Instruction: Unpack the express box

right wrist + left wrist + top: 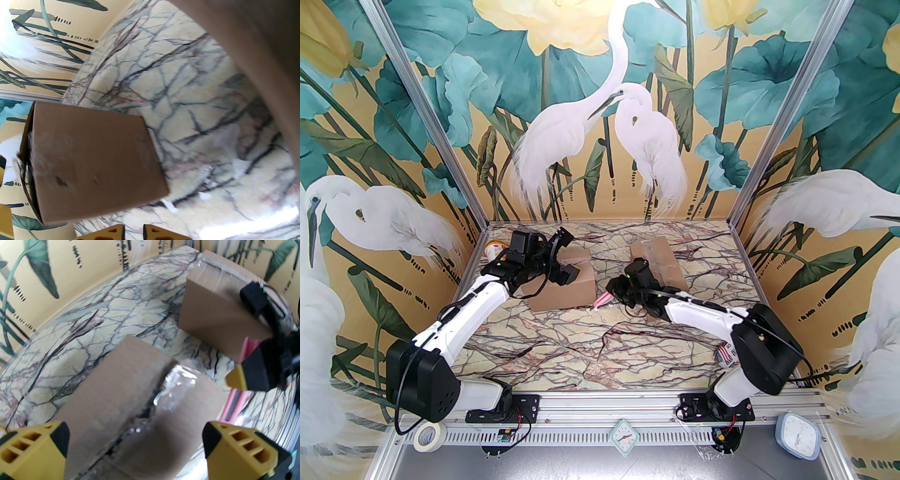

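On veined marble table (82,322), cardboard box (112,390), crinkled clear tape (178,378) on split seam, left gripper (136,429) spread, right gripper (612,289) clamping pink cutter (601,298).

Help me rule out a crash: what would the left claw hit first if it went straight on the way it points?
Most likely the left box: the open left claw points down at its top, right at the split taped seam. Depth is unclear, but nothing shows in between.
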Robot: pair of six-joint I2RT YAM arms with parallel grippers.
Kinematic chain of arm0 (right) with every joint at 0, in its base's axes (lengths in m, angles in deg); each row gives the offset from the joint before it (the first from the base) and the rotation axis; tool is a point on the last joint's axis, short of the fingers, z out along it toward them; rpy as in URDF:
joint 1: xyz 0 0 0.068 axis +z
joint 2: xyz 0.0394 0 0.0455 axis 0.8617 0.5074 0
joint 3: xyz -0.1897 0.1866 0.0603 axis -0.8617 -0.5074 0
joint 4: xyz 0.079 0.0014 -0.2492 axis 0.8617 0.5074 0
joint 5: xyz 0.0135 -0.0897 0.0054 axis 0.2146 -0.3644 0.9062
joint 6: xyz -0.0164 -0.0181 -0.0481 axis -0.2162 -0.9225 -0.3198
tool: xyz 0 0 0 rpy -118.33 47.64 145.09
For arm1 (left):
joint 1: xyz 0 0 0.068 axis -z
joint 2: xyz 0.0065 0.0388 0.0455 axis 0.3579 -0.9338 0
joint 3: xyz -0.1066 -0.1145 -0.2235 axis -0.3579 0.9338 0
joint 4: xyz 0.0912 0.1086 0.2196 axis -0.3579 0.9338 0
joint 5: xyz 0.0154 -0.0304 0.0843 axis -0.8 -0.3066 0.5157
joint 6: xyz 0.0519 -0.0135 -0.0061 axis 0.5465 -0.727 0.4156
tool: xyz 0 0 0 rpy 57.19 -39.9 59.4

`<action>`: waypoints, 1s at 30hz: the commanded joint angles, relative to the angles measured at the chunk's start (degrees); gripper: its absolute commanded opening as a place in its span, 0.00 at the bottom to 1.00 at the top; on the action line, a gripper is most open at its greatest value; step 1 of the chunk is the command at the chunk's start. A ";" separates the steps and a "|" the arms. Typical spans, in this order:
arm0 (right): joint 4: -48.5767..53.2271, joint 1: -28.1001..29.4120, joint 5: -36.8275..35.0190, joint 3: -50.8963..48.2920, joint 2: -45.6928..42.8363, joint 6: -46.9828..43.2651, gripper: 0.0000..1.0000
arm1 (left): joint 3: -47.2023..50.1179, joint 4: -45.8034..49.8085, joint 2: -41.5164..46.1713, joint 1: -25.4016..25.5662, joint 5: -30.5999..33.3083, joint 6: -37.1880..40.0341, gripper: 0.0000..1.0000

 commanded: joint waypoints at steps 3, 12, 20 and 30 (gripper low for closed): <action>4.31 -0.73 5.02 2.06 8.15 3.84 0.01 | -4.17 5.16 1.90 -0.23 7.91 -7.34 0.99; 8.96 -1.88 -1.44 -1.23 -2.72 1.33 0.00 | -1.46 3.98 5.48 -0.27 7.42 -7.40 0.99; 16.26 -7.02 -0.06 0.54 -9.60 -6.61 0.00 | -0.96 4.18 4.37 -0.26 8.33 -7.43 0.99; 17.76 -2.38 -0.25 7.05 -9.93 -6.81 0.00 | -4.98 7.60 4.58 -2.02 9.96 -10.90 1.00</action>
